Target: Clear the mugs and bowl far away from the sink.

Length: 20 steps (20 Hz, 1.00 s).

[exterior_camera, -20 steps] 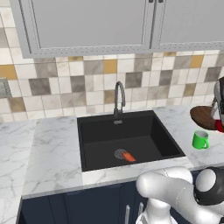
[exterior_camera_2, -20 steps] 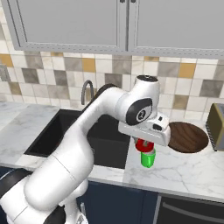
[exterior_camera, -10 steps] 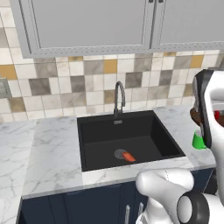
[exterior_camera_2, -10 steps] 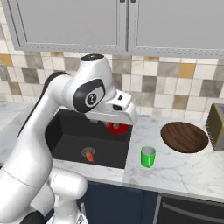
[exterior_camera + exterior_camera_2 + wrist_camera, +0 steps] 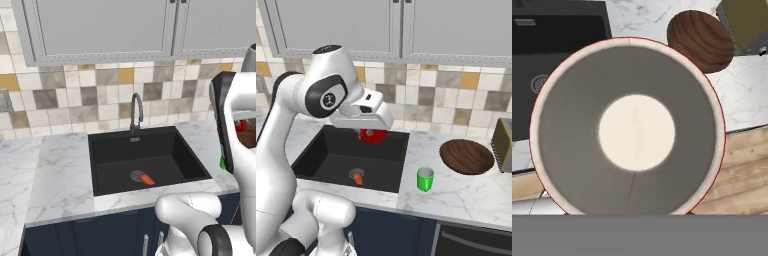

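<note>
A red bowl (image 5: 373, 135) with a pale inside hangs in the air under my gripper (image 5: 373, 131), which is shut on it, near the right side of the black sink (image 5: 331, 157). In the hand view the red bowl's open mouth (image 5: 637, 130) hides my fingertips. The green mug (image 5: 425, 179) stands upright on the marble counter just right of the sink. The dark brown wooden board (image 5: 466, 156) lies further right; the hand view has the board (image 5: 701, 40) at its top. In the left base view, slivers of the red bowl (image 5: 242, 125) and the green mug (image 5: 222, 163) peek past my arm.
A boxy toaster (image 5: 503, 145) stands right of the wooden board. A small orange item (image 5: 358, 178) lies by the sink drain. The grey gooseneck tap (image 5: 135, 111) rises behind the basin. Marble counter (image 5: 55, 170) stretches left of the sink. Wall cabinets hang above.
My arm has swung left with the red bowl, from above the green mug near the wooden board to the sink's right side. Green mug and wooden board have stayed put.
</note>
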Available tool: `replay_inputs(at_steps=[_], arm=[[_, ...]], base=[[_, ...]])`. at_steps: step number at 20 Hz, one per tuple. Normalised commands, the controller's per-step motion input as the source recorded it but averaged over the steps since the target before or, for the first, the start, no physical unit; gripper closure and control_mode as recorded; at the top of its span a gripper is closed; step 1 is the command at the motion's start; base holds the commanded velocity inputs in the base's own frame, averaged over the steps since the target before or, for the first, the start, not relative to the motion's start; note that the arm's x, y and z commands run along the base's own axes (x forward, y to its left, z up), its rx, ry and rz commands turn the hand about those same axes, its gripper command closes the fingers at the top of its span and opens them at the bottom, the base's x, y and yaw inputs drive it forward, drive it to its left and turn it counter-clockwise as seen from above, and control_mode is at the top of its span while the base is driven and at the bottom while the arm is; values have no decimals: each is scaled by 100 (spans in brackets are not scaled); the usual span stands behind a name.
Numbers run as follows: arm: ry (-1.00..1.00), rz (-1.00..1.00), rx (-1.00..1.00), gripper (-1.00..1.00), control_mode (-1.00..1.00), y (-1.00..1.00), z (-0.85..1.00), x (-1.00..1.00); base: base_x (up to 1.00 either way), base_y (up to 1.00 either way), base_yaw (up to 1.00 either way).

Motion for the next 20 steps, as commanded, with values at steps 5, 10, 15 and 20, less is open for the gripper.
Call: replay_inputs(at_steps=[5, 10, 15, 20], arm=[[-3, 0, 10, 100, -100, 3, 2, -20], [-7, 0, 3, 100, -100, 11, 0, -4], [-14, 0, -8, 100, -100, 36, 34, -6], [-3, 0, -1, 100, 100, 8, 14, -4]], base=[[0, 0, 0], [0, 0, 0], [0, 0, 0], [-32, 10, -12]])
